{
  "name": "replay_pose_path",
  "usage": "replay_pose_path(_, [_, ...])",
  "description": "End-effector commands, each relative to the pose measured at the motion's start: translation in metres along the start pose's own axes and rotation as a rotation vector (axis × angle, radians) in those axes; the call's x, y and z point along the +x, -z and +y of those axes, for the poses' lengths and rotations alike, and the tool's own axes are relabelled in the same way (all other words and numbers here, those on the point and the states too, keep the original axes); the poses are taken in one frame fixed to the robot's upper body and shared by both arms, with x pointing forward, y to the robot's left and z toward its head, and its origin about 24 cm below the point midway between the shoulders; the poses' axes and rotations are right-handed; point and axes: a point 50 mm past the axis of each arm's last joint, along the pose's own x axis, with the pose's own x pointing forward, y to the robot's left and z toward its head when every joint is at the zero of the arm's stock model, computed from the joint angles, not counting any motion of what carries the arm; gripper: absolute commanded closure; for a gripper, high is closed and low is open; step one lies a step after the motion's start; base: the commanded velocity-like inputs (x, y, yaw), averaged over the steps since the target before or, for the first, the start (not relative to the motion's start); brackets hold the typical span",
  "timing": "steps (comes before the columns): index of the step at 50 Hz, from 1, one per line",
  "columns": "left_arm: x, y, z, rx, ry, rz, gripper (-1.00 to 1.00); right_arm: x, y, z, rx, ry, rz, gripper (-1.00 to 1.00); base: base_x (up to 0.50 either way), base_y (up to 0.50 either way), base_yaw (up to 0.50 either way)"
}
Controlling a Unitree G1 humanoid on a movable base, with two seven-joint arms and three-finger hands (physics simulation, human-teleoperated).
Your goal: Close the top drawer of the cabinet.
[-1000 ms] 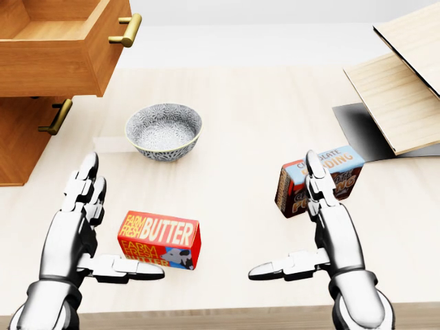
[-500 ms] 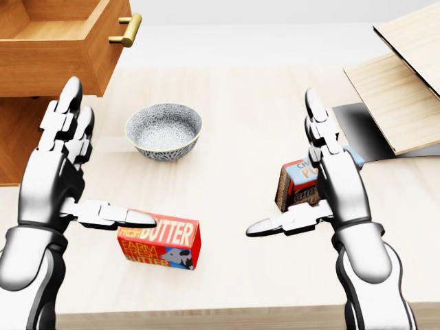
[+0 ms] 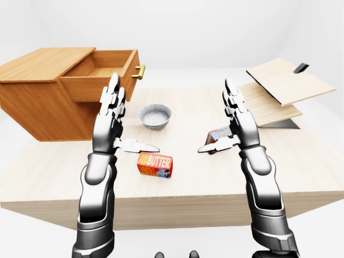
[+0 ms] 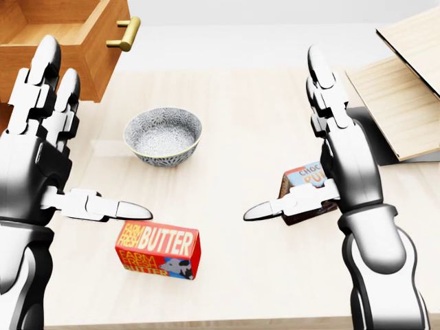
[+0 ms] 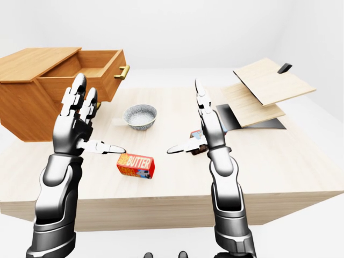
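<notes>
Left-eye view: we see the top drawer [image 3: 102, 75] pulled out of the cabinet [image 3: 40, 97] at upper left (brass handle showing). Left hand [image 3: 110, 121] and right hand [image 3: 236, 121] raised over the worktop [image 3: 188, 177], fingers spread, holding nothing.

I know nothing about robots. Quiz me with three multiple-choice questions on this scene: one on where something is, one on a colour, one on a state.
1. In the head view, where is the bowl relative to the butter box?
A above it
B below it
C inside the drawer

2. What colour is the butter box mainly?
A blue
B red
C green

3. How is the top drawer?
A shut
B removed
C pulled open

Answers: 1 A, the bowl sits higher in that view. 2 B, its faces are red. 3 C, it juts out from the cabinet, its inside showing.
</notes>
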Motion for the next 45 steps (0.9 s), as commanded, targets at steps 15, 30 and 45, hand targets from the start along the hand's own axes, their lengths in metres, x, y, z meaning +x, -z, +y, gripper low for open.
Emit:
replay_pose_path(15, [-0.001, 0.0, -0.002, 0.022, 0.021, 0.005, -1.0, -0.007, -0.001, -0.001, -0.011, -0.013, -0.002, -1.0, 0.29, 0.0, 0.0])
replay_pose_path(30, [-0.003, 0.0, -0.002, 0.022, 0.03, 0.006, -1.0, -0.007, 0.004, 0.0, -0.012, -0.014, 0.022, -1.0, 0.3, 0.0, 0.0])
replay_pose_path(45, [-0.003, 0.002, -0.003, 0.027, 0.035, 0.014, -1.0, -0.008, 0.004, 0.001, -0.017, -0.02, 0.024, -1.0, 0.3, 0.0, 0.0])
